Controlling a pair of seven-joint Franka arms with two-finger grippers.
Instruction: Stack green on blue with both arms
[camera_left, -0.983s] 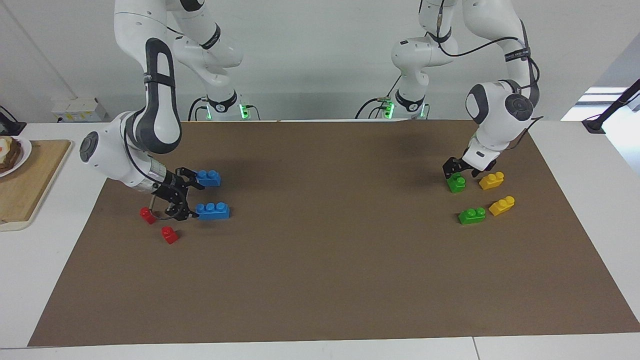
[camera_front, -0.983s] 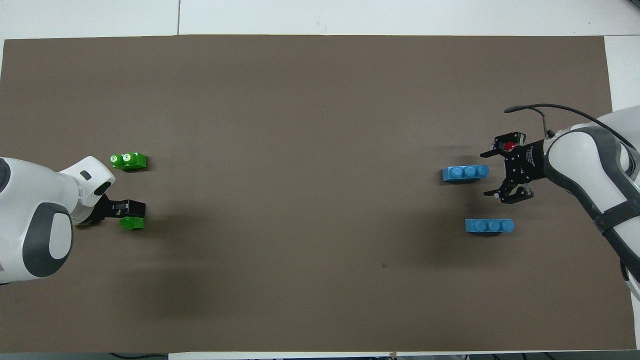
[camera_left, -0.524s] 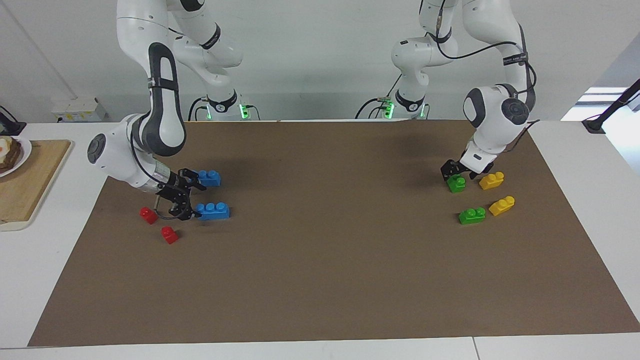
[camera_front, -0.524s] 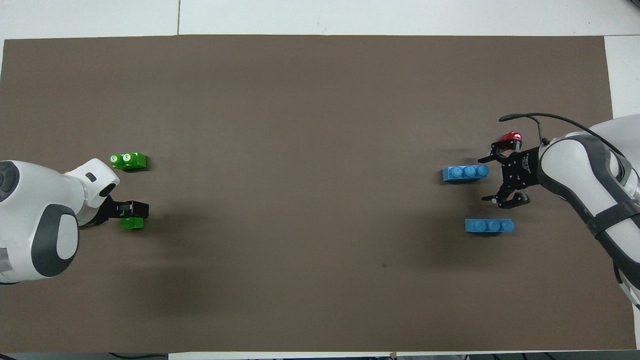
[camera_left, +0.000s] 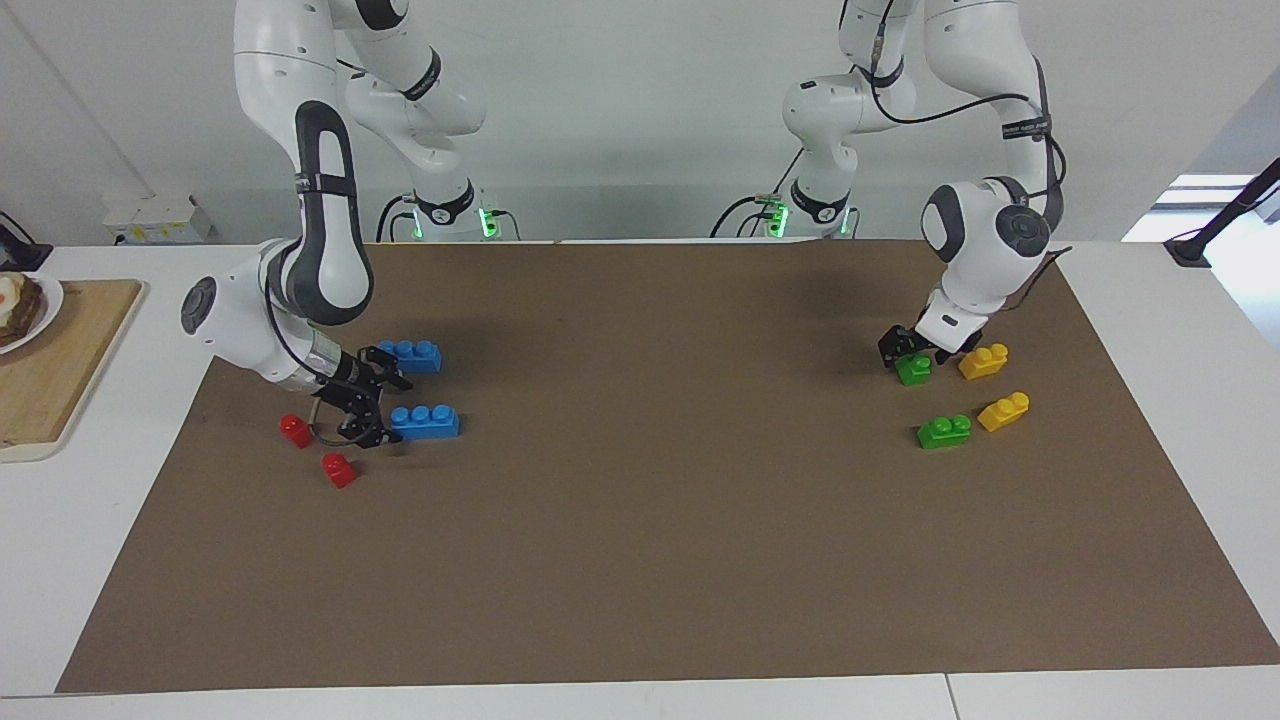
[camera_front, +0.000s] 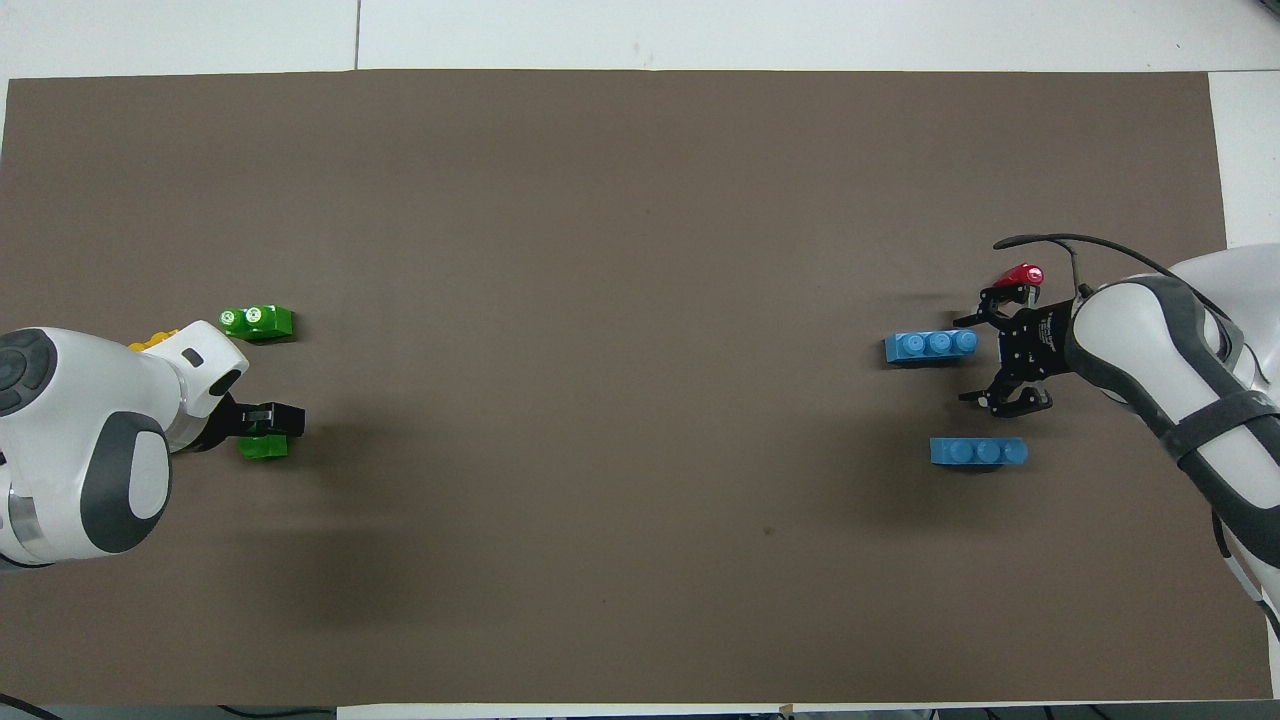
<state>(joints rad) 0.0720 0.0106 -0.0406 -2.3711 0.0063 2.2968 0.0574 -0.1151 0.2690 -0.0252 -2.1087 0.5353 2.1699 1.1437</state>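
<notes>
Two blue three-stud bricks lie toward the right arm's end of the table: the nearer one (camera_left: 410, 355) (camera_front: 978, 452) and the farther one (camera_left: 425, 421) (camera_front: 930, 345). My right gripper (camera_left: 372, 402) (camera_front: 968, 360) is low and open, its jaws spread wide at the end of the farther blue brick. Toward the left arm's end, the left gripper (camera_left: 912, 350) (camera_front: 270, 420) stands open right over the nearer green two-stud brick (camera_left: 912, 372) (camera_front: 263, 447), which rests on the mat and is partly covered by it. The other green brick (camera_left: 944, 431) (camera_front: 257, 321) lies farther out.
Two red one-stud bricks (camera_left: 296, 430) (camera_left: 339, 469) sit beside the right gripper. Two yellow bricks (camera_left: 983, 361) (camera_left: 1004, 411) lie beside the green ones. A wooden board (camera_left: 40, 370) and a plate of food (camera_left: 20, 305) are off the brown mat (camera_left: 650, 520).
The right gripper has come lower by the farther blue brick's end, uncovering a red brick seen from overhead. The left gripper has shifted slightly and settled lower over the nearer green brick. No brick has moved.
</notes>
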